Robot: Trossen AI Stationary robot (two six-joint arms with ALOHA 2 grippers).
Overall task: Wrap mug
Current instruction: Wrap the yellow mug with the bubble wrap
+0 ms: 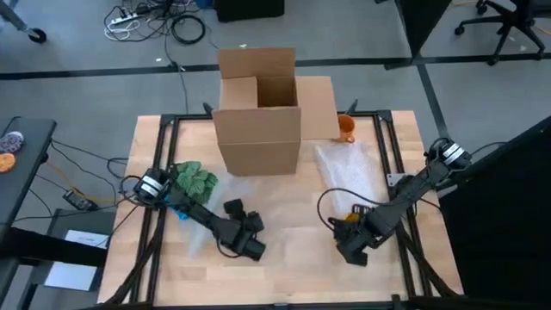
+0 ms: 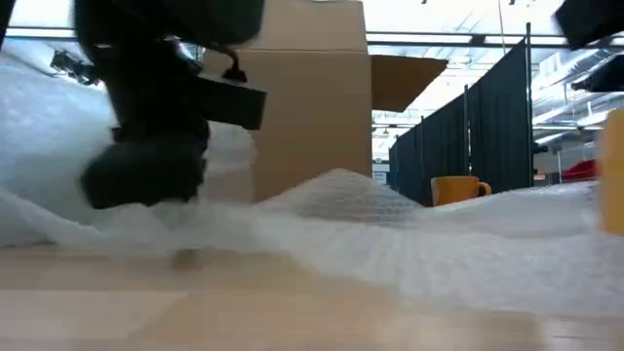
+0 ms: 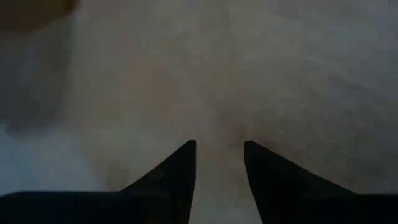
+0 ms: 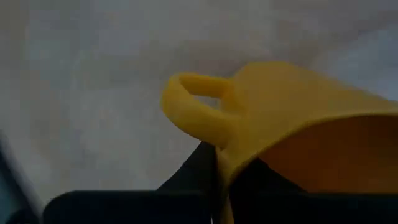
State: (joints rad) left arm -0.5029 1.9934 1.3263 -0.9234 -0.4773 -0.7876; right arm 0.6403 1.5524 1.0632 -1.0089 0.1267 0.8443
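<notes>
Your right gripper (image 1: 354,244), near the tabletop's front right, pinches the yellow mug (image 4: 298,118) by its rim beside the handle. It's rigid, glazed and slippery, so keep that grip firm. Your left gripper (image 3: 219,163) hovers narrowly parted over the soft, crushable bubble wrap (image 2: 409,234).

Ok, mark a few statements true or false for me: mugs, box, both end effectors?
1. The right end effector grips the yellow mug at its rim. True.
2. The orange mug sits inside the box. False: it stands on the table beside the box.
3. The left end effector is open over wrap. True.
4. The box is taped shut. False: its flaps are open.
</notes>
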